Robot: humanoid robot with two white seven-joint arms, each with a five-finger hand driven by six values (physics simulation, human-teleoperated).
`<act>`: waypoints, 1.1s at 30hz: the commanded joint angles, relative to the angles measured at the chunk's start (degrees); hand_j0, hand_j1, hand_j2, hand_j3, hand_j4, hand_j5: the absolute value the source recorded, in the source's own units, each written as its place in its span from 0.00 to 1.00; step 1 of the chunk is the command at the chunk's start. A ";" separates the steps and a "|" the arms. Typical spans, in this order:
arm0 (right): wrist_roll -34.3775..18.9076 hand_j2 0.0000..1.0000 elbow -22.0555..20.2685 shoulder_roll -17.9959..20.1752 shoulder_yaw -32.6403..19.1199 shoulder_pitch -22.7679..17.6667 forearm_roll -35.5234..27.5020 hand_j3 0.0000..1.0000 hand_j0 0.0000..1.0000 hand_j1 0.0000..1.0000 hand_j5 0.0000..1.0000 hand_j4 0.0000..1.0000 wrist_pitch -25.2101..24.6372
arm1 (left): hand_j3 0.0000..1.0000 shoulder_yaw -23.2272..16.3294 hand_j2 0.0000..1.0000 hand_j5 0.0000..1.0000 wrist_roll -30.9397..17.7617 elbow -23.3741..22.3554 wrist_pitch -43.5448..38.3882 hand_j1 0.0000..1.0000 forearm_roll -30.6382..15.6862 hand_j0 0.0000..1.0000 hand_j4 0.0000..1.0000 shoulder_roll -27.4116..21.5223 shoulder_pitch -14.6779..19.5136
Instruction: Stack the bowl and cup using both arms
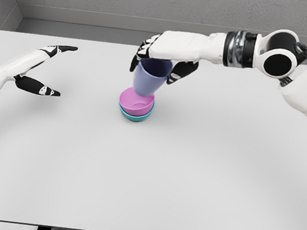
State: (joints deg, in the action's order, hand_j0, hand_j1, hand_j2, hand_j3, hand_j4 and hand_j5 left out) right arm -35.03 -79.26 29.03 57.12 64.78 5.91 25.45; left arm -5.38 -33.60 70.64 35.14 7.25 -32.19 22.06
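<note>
Head view: right robot hand [159,57] hides cup [148,81] rim; base still above bowl [136,105].

No text, label, brand, number or sign can be read anywhere in the head view: the cup [150,76] in the right hand [163,55], the bowls [136,105] just under it and the desk [191,175] all carry plain, unmarked surfaces.
</note>
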 commanded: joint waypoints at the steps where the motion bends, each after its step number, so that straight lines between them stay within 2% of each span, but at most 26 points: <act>1: 0.03 0.71 1.03 -0.99 0.09 0.00 0.33 0.71 0.71 0.71 0.71 0.71 -0.13 | 1.00 0.02 1.00 1.00 0.03 0.02 -0.14 1.00 -0.48 1.00 1.00 -0.06 0.00; 16: 0.03 0.71 5.69 -4.33 1.41 0.00 2.00 0.71 0.71 0.71 0.71 0.71 -0.13 | 1.00 0.02 1.00 1.00 -0.06 0.11 -0.14 1.00 -0.48 1.00 1.00 0.03 0.00; 33: 0.03 0.71 5.87 -4.60 2.38 -0.09 2.00 0.71 0.71 0.71 0.71 0.71 -0.13 | 1.00 0.02 1.00 1.00 0.03 0.11 -0.14 1.00 -0.48 1.00 1.00 0.38 0.00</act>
State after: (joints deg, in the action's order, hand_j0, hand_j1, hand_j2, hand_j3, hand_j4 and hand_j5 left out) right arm -35.03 -73.40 24.42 59.50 64.69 8.19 25.45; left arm -5.38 -33.60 70.73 35.14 7.24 -31.80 22.06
